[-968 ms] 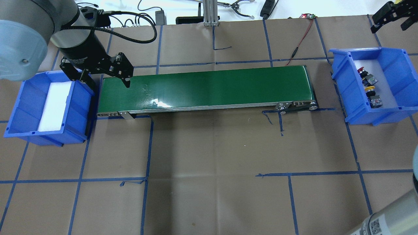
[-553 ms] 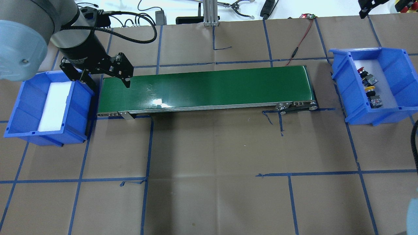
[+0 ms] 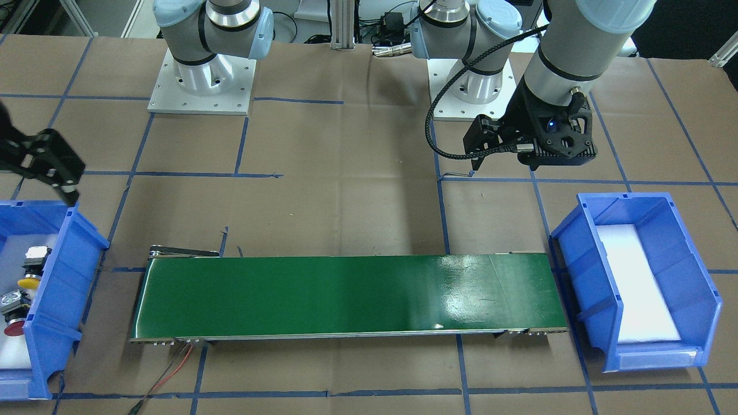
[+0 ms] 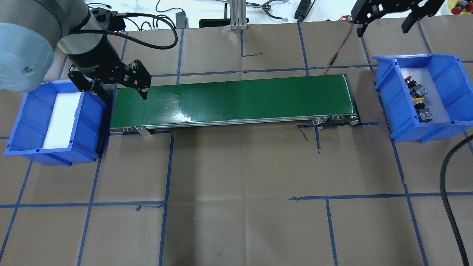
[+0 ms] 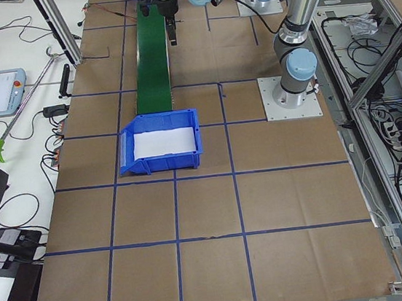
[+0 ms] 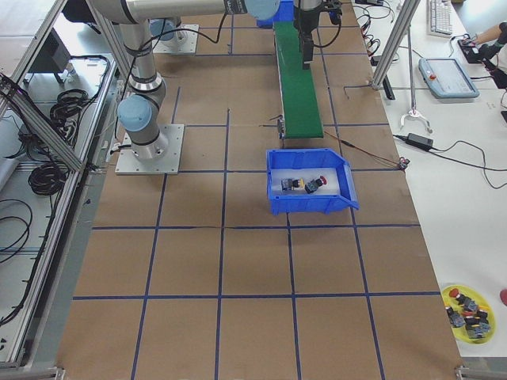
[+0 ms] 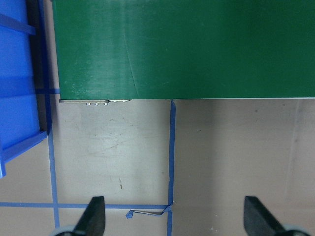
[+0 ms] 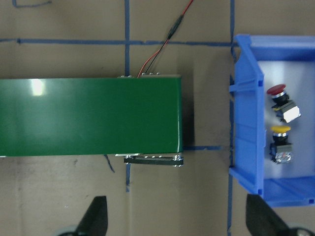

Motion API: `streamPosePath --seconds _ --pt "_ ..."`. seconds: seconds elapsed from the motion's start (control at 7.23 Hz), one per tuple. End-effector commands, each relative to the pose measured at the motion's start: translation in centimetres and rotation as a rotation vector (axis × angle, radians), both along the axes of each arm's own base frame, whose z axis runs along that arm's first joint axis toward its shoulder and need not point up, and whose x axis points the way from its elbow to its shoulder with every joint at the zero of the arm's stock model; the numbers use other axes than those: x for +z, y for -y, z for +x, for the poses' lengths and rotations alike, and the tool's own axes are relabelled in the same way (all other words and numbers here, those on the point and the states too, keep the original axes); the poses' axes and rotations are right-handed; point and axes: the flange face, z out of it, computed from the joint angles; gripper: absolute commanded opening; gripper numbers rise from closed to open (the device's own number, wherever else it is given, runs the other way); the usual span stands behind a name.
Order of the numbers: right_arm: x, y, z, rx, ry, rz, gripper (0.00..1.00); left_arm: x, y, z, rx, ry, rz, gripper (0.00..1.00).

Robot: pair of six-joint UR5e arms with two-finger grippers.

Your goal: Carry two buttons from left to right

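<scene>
The red button point(image 4: 410, 81) and the yellow button point(image 4: 418, 101) lie side by side on white foam in the right blue bin point(image 4: 387, 96). They also show in the right wrist view, red point(image 8: 277, 91) and yellow point(image 8: 281, 131), and in the front view, yellow point(image 3: 29, 283) and red point(image 3: 12, 329). My right gripper point(image 4: 383, 26) is open and empty, high above the belt's right end, beside the bin. My left gripper point(image 4: 121, 92) is open and empty at the left end of the green conveyor belt point(image 4: 232, 99), beside the left blue bin point(image 4: 93, 122).
The left bin holds only white foam point(image 4: 61, 120). A red-black wire point(image 4: 340, 44) runs from the belt's far right corner. My right arm's black cable point(image 4: 447, 184) hangs at the near right. A yellow dish of spare buttons point(image 6: 467, 305) sits past the right bin.
My right gripper has risen and swung left, to high above the belt's right end. My left arm and the buttons have not moved.
</scene>
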Motion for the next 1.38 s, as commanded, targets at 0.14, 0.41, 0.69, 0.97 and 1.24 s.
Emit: streamPosePath --seconds 0.14,0.41,0.69,0.97,1.24 --pt "-1.4 -4.0 1.8 -0.015 0.009 0.065 1.0 0.0 0.0 0.0 -0.001 0.0 0.0 1.0" --pt "-2.1 -9.6 2.4 -0.017 0.013 -0.003 1.0 0.0 0.0 0.0 -0.001 0.0 0.0 1.0" --pt "-3.1 -10.4 2.5 -0.041 0.019 -0.051 1.0 0.0 0.0 0.0 0.001 0.0 0.0 1.0" --pt "-3.1 -10.4 4.0 -0.017 0.064 -0.052 1.0 0.0 0.0 0.0 0.001 0.0 0.0 1.0" --pt "-3.3 -10.3 4.0 -0.016 0.058 -0.047 1.0 0.0 0.0 0.0 0.001 0.0 0.0 1.0"
